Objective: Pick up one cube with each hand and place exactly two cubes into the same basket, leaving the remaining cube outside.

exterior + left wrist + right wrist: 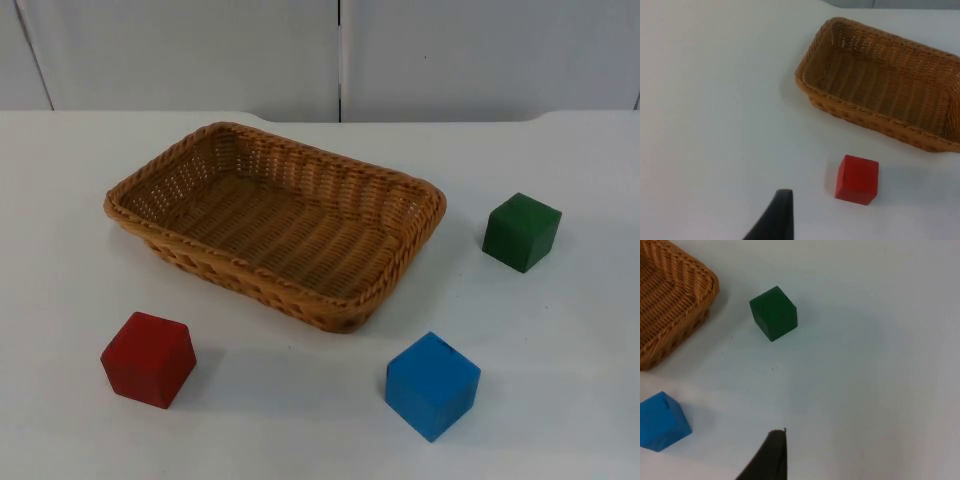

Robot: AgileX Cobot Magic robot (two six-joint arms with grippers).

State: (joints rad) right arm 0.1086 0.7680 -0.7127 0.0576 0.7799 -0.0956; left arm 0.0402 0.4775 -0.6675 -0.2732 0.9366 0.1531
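Wicker basket [395, 262]; far end cropped

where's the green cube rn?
Top view: the green cube stands on the table, picture right, just off the basket's right end, apart from it; the blue cube sits nearer the camera.

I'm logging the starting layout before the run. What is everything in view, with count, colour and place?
wicker basket: one, tan-brown, nothing inside, middle of the table.
red cube: one, on the table in front of the basket, toward the left arm's side.
blue cube: one, on the table in front of the basket, toward the right arm's side.
green cube: one, on the table beside the basket's right end.
table: one, white.
partition wall: grey, behind the table.
left claw: black fingertip, above the table near the red cube.
right claw: black fingertip, above the table near the green and blue cubes.
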